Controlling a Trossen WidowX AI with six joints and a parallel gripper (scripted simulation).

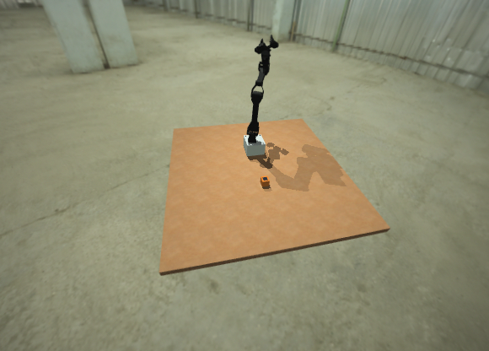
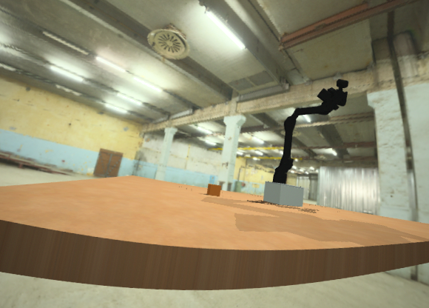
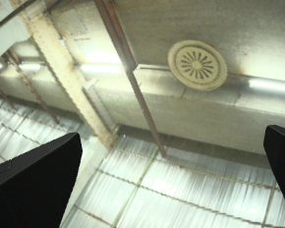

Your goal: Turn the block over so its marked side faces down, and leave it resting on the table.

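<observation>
The small orange block rests on the table, in front of the arm's base. Its upper face bears a dark square mark in the top view, so the marked side faces up. In the exterior view only plain orange-brown sides show. My gripper is open and empty, raised high above the base and well away from the block. In the wrist view its two black fingers stand wide apart, with only ceiling and wall between them; the block is not in that view.
The pale grey base box carries the upright black arm and stands behind the block, towards the table's rear edge in the top view. The arm's shadow falls across the table beside the block. Concrete floor surrounds the table.
</observation>
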